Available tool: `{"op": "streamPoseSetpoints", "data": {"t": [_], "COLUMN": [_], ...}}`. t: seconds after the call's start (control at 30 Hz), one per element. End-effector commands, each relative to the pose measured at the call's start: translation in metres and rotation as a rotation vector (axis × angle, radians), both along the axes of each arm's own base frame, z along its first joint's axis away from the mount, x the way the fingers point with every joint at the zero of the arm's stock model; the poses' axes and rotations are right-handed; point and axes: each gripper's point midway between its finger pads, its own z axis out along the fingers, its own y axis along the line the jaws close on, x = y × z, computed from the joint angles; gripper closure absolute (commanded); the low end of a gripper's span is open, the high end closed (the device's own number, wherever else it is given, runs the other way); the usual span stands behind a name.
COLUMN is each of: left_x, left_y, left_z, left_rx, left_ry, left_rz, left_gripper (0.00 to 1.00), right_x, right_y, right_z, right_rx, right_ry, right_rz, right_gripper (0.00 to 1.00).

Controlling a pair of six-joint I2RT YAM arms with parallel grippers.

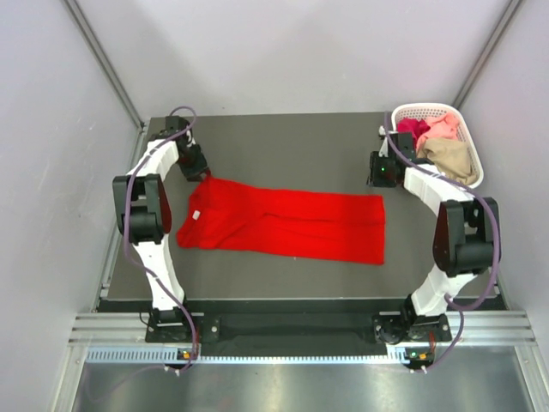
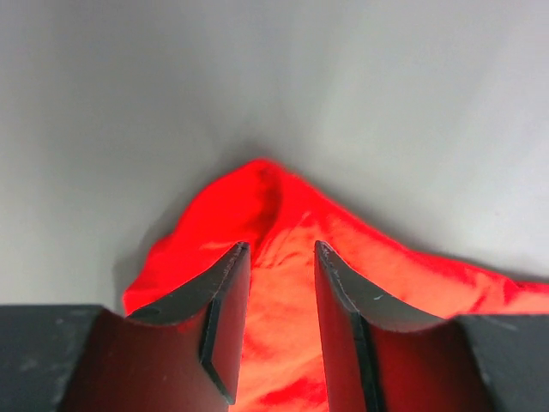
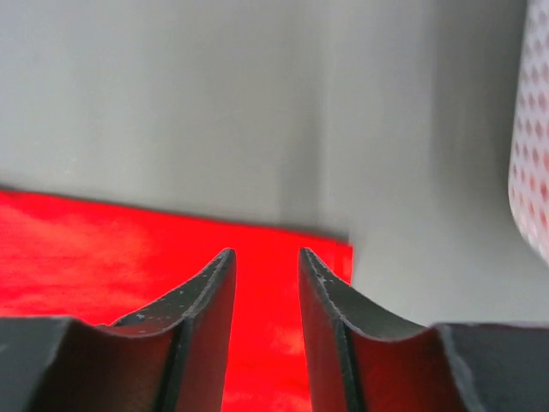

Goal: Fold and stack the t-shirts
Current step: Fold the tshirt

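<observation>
A bright red t-shirt (image 1: 283, 225) lies flat on the dark table as a long band, its small white neck label (image 1: 196, 215) near the left end. My left gripper (image 1: 202, 174) sits at the shirt's far left corner. In the left wrist view it (image 2: 281, 249) is open, with bunched red cloth (image 2: 257, 193) under and between its fingers. My right gripper (image 1: 377, 178) sits at the far right corner. In the right wrist view it (image 3: 266, 253) is open over the flat red cloth (image 3: 103, 249). Magenta (image 1: 412, 130), pale pink (image 1: 442, 129) and tan (image 1: 450, 159) shirts lie in the basket.
A white lattice basket (image 1: 429, 108) stands at the table's far right corner, close behind my right arm; its wall shows in the right wrist view (image 3: 533, 129). White walls enclose the table on the left, back and right.
</observation>
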Motion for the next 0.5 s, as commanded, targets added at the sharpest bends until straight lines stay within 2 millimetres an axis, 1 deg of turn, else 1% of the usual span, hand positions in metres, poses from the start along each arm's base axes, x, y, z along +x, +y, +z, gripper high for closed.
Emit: {"op": "streamPoseSetpoints", "data": {"t": [0.0, 0.03, 0.07, 0.1, 0.13, 0.17, 0.3, 0.37, 0.47], "left_x": [0.020, 0.020, 0.022, 0.021, 0.021, 0.023, 0.023, 0.024, 0.025], "left_y": [-0.009, -0.010, -0.011, -0.013, -0.015, -0.016, -0.020, -0.020, -0.020], "left_z": [0.014, 0.012, 0.012, 0.011, 0.010, 0.010, 0.002, -0.002, -0.011], "left_rx": [-0.024, -0.028, -0.031, -0.041, -0.046, -0.050, -0.068, -0.075, -0.075], "left_ry": [-0.075, -0.076, -0.084, -0.084, -0.086, -0.097, -0.087, -0.083, -0.067], "left_rz": [-0.093, -0.103, -0.109, -0.120, -0.125, -0.129, -0.147, -0.149, -0.141], "left_gripper": [0.58, 0.58, 0.58, 0.57, 0.58, 0.58, 0.57, 0.58, 0.59], "right_x": [0.007, 0.008, 0.008, 0.008, 0.009, 0.010, 0.014, 0.013, 0.011], "right_y": [-0.002, 0.002, -0.002, 0.002, 0.000, -0.003, -0.016, -0.020, -0.019], "right_z": [-0.009, -0.007, -0.019, -0.021, -0.022, -0.029, -0.033, -0.035, -0.041], "right_rx": [-0.075, -0.050, -0.035, -0.011, -0.009, -0.011, -0.058, -0.049, -0.038], "right_ry": [0.048, 0.067, 0.104, 0.112, 0.123, 0.139, 0.149, 0.159, 0.175], "right_rz": [0.168, 0.204, 0.219, 0.262, 0.271, 0.273, 0.283, 0.287, 0.310], "right_gripper": [0.62, 0.61, 0.60, 0.59, 0.58, 0.57, 0.57, 0.57, 0.57]}}
